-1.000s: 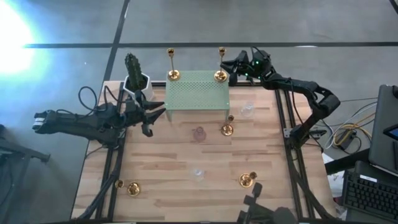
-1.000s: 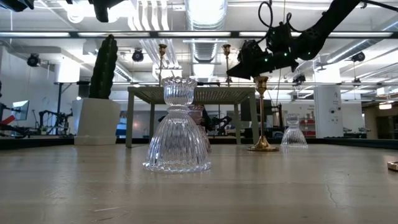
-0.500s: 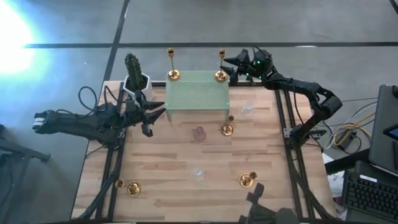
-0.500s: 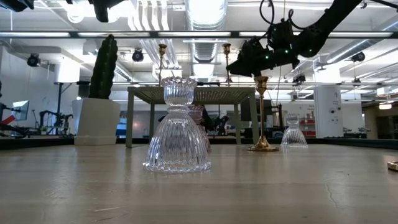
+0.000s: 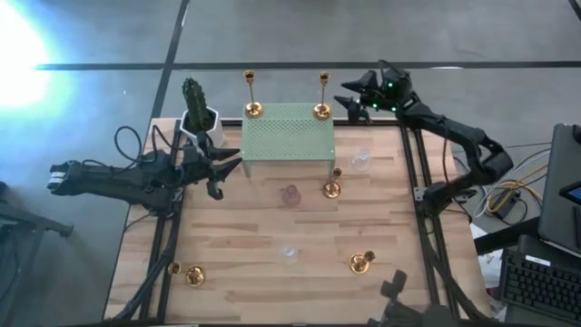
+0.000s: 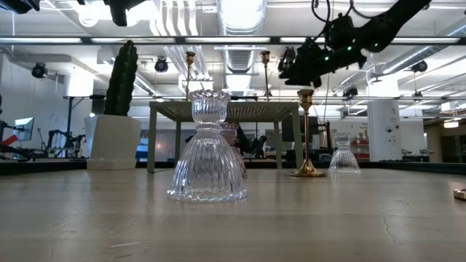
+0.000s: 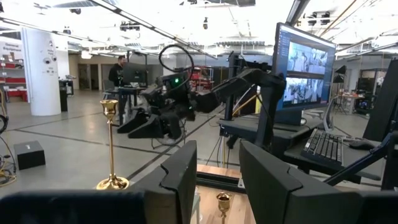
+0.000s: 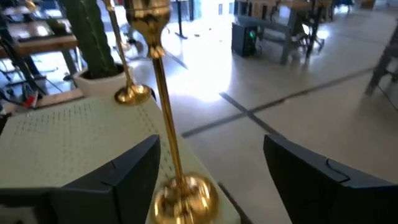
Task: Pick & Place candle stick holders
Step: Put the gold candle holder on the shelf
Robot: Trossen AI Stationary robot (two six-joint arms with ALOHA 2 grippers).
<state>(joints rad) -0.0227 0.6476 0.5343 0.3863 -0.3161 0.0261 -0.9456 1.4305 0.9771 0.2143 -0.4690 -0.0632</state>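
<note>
Two tall gold candle stick holders (image 5: 252, 96) (image 5: 322, 95) stand by their round bases on the far corners of the green perforated stand (image 5: 289, 134). My right gripper (image 5: 346, 98) is open just right of the right-hand one; in its wrist view that holder's stem (image 8: 165, 124) rises between the spread fingers, apart from both. On the table stand a short gold holder (image 5: 331, 187), a clear glass one (image 5: 361, 161), a pinkish one (image 5: 290, 195), another clear one (image 5: 290, 255) and two gold ones (image 5: 361, 263) (image 5: 193, 274). My left gripper (image 5: 227, 167) waits open at the stand's left.
A cactus in a white pot (image 5: 197, 113) stands at the stand's far left corner. A clear glass holder stands between the pinkish holder and the table's near edge. A monitor (image 7: 305, 68) and desks show in the room beyond the table.
My right gripper has opened and let go of the tall gold holder on the stand's far right corner. It has then drawn back toward the table's right edge and risen a little. The holder stays upright on the stand.
</note>
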